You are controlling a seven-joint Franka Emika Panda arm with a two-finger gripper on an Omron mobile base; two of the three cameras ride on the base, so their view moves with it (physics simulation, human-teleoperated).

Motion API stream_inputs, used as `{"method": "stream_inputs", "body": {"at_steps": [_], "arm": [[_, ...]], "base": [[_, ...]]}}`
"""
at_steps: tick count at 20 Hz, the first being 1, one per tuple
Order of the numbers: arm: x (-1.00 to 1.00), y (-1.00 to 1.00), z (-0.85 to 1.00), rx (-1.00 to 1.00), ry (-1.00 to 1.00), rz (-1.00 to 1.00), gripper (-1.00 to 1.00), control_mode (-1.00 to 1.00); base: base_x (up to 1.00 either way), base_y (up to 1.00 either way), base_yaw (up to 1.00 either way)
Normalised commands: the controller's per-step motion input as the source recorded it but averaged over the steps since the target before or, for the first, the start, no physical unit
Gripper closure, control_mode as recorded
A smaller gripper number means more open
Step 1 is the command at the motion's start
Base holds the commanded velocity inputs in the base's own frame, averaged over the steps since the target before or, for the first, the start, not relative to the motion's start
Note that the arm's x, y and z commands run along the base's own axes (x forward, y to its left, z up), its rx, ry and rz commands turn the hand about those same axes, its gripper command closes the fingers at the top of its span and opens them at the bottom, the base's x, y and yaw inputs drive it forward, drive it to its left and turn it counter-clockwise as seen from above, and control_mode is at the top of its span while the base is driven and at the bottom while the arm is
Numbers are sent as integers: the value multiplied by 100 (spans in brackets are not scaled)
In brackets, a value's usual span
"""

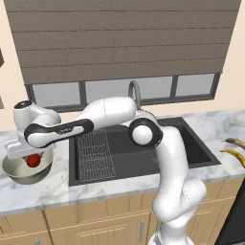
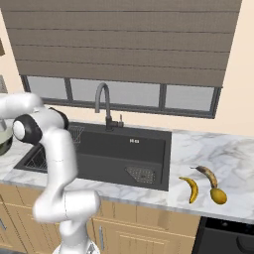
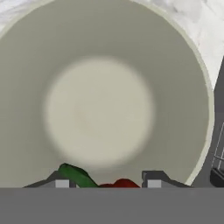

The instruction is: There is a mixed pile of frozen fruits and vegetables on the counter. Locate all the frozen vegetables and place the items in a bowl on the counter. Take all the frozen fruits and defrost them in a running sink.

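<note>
Overhead, round red vegetable point(image 1: 33, 160) (glossy) — pale bowl point(image 1: 19, 173)

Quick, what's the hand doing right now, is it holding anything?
Hand: closed on the red vegetable, held just above the bowl.

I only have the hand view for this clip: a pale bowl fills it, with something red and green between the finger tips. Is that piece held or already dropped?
Observer: Held. In the left base view the gripper hangs over the bowl, shut on the red vegetable, clear of the bowl's floor.
Operator: What is left of the pile?
Observer: Right of the sink, two bananas and a yellow-orange piece lie on the counter.
Operator: Is the tap running?
Observer: No water shows at the tap.
</note>
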Motion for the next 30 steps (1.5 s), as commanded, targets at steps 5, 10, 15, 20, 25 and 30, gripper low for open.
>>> {"method": "stream_inputs", "body": {"at_steps": [5,10,15,20,25,30], "arm": [[31,36,-8,-20,22,-2,100,-100],[-21,17,-62,-9,-3,-10,-100,-100],[-31,-20,-18,0,-11,-11,-100,-100],[0,-39,22,0,5,-5,-100,-100],[6,-40,19,0,10,-5,-100,-100],[0,-21,4,0,2,-7,-100,-100]], "base": [[0,0,0],[0,0,0],[0,0,0],[0,0,0],[0,0,0],[0,0,0]]}}
